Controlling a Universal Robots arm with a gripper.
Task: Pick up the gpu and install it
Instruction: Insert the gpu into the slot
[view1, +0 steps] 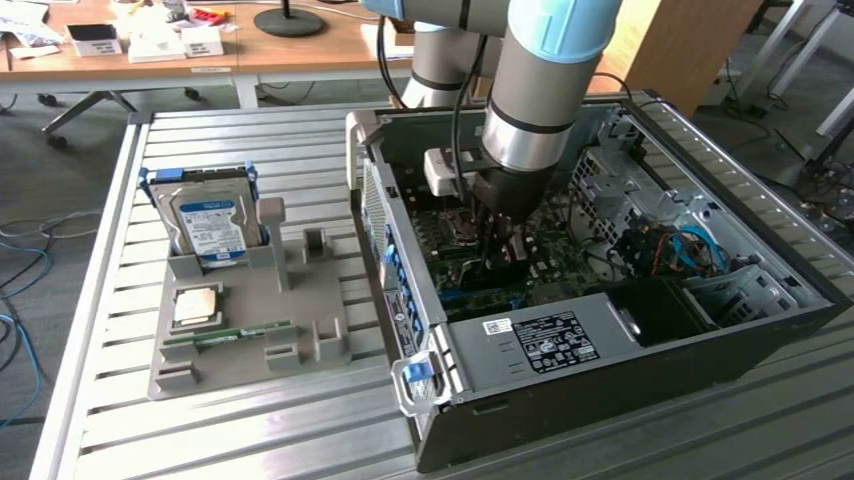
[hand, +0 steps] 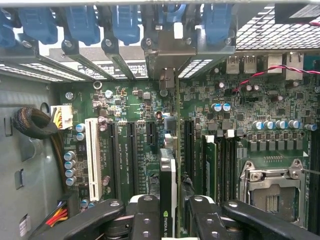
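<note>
Wrist view: end effector (hand: 170, 212) is clamped partway closed on the gpu (hand: 169, 180), held edge-on directly above the motherboard (hand: 130, 115) slots; seating is unfinished.

The gpu (hand: 168, 195) is seen dark with a green edge, the gripper (hand: 169, 220) black, the motherboard (hand: 210, 130) green, the latches (hand: 80, 22) blue.
</note>
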